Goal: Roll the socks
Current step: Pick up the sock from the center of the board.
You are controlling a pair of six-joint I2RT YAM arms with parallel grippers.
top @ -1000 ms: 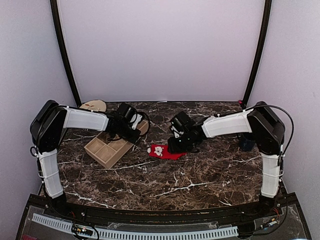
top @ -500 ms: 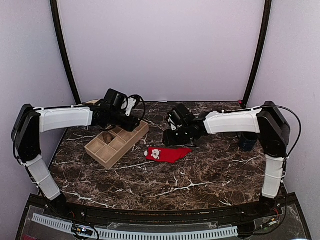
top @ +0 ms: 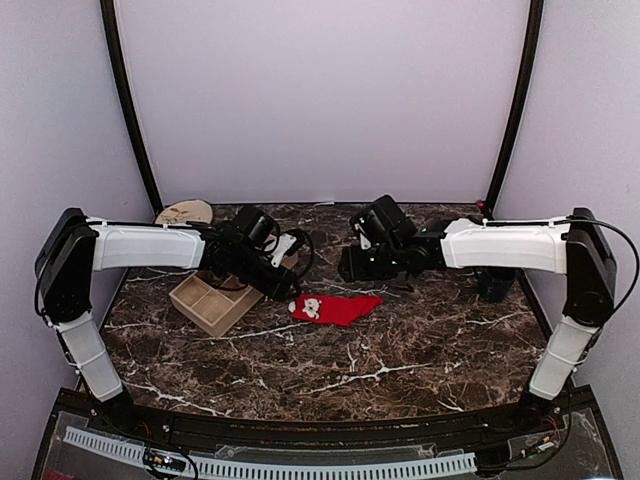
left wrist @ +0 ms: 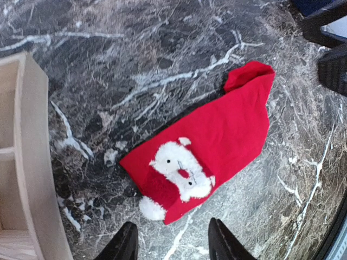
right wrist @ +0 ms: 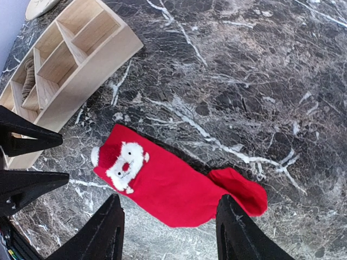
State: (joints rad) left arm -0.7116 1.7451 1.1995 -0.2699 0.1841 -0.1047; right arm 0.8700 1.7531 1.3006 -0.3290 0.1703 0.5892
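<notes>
Just ahead of the left tool [left wrist: 172,241], its jaws part open and empty, the red sock [left wrist: 217,135] lies flat on the counter [left wrist: 162,43]. The right tool [right wrist: 168,230] hovers above the sock, open and holding nothing. A wooden tray [left wrist: 30,162] sits beside the left tool.

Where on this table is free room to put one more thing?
Free: the near table strip in front of the red sock, and right of the sock. Crowded: from the tray to behind the sock, under left gripper and right gripper.

tray [top: 203,301] left, sock [top: 340,308] just right of it, both on table [top: 400,352]
</notes>
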